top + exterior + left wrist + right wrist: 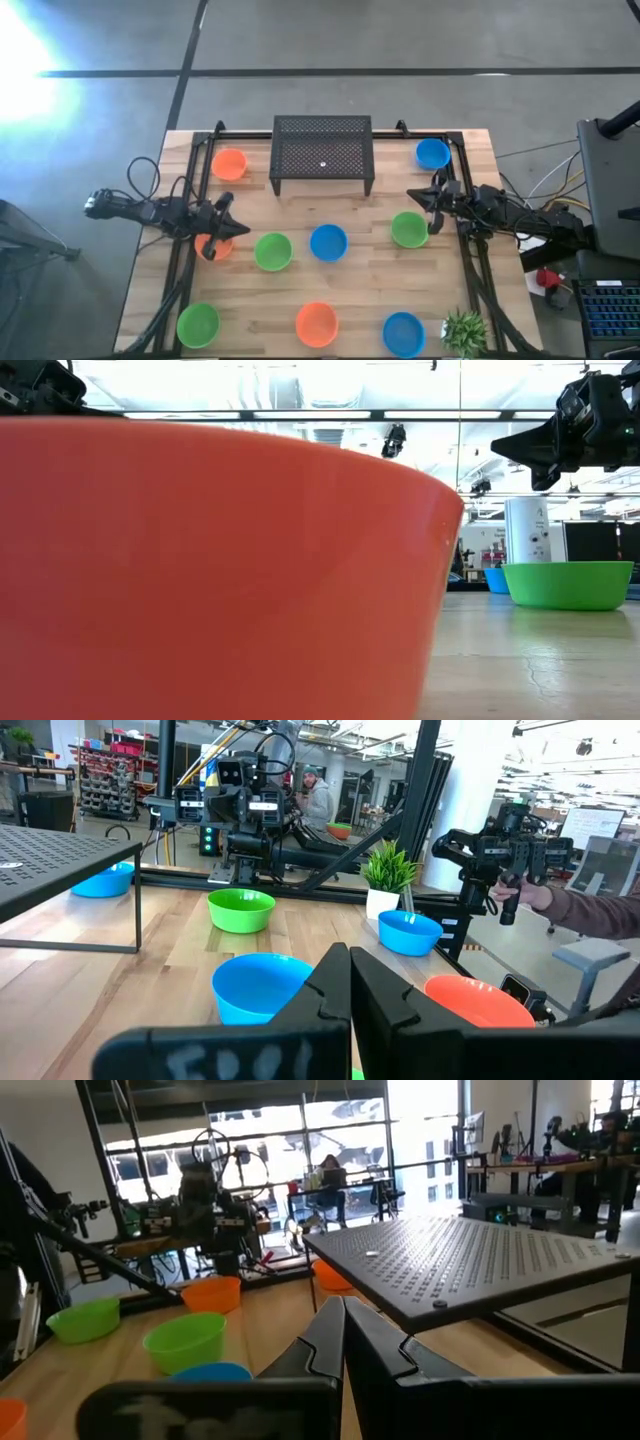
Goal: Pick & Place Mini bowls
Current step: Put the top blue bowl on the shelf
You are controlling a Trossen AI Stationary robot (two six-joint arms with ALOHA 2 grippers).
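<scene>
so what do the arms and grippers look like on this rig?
Two dark, near-black arms with black cables looping off them. The left gripper and right gripper have matte black angular fingers tapering to points. Each wrist view shows a black plate with faint scrawled marks below the fingers.

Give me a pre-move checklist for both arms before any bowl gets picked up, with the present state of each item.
1. Left hand empty: ok, fingers shut together in its wrist view, nothing between them.
2. Right hand empty: ok, fingers shut, nothing held.
3. Left hand open for a pick: not ok, shut.
4. Target near left hand: ok, small round orange-red plastic bowl lies under it, partly hidden.
5. Target near right hand: ok, small round green plastic bowl sits beside it.
6. Black perforated metal rack clear of both hands: ok.
</scene>
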